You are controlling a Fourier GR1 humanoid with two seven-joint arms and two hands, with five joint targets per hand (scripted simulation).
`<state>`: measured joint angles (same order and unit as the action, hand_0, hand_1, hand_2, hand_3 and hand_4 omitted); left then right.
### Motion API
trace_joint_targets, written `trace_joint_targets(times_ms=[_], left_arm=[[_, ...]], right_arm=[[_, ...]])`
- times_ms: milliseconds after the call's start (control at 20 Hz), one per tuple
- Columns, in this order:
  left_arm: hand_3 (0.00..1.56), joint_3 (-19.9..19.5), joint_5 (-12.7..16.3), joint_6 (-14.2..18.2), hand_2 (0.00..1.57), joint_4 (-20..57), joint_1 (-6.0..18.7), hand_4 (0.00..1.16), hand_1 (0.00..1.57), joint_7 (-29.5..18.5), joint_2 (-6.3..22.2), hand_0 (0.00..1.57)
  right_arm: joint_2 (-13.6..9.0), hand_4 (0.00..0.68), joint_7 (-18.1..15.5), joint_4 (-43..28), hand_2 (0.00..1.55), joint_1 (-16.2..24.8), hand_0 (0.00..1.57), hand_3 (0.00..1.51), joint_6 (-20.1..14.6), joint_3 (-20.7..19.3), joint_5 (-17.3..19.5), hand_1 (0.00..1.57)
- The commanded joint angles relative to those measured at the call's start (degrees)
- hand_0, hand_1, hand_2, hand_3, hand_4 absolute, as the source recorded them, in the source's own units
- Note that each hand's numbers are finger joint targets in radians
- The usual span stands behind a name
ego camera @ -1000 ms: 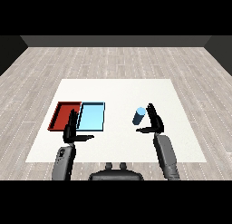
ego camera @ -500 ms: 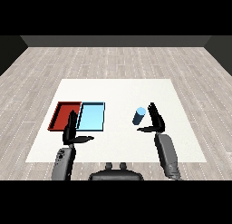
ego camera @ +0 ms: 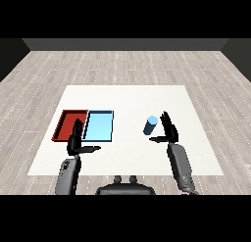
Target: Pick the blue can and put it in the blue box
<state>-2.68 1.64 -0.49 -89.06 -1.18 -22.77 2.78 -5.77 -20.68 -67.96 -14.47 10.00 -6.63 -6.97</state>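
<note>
Your right hand (ego camera: pixel 169 132) has edged forward over the last second and now sits just beside the blue can (ego camera: pixel 151 125), fingers straight and thumb spread toward it, not yet curled round anything. That closing gap suggests you are lining up the grasp. The can stands upright on the counter (ego camera: pixel 127 96), well apart from the light blue tray (ego camera: pixel 99 125). Your left hand (ego camera: pixel 76 142) has stayed relaxed near the red tray (ego camera: pixel 70 122).

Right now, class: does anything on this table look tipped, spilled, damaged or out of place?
Nothing stands out. The blue can stands upright beside the open right hand. The red tray and blue tray lie side by side, squarely.
</note>
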Motion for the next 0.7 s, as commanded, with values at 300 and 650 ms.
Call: trace_joint_targets(times_ms=[300,650], left_arm=[[0.0,-1.1,2.4,-2.6,0.0,-1.8,-2.3,0.0,0.0,0.7,1.3,0.0],[0.0,1.7,-2.0,1.5,0.0,-5.3,-3.0,0.0,0.0,3.0,-0.6,0.0]], right_arm=[[0.1,0.0,-1.5,16.7,0.0,-11.4,0.0,0.0,-3.4,-3.8,-0.5,0.0],[0.4,0.0,-2.2,23.1,0.0,-13.3,0.0,0.0,-5.1,-3.8,-0.2,0.0]])
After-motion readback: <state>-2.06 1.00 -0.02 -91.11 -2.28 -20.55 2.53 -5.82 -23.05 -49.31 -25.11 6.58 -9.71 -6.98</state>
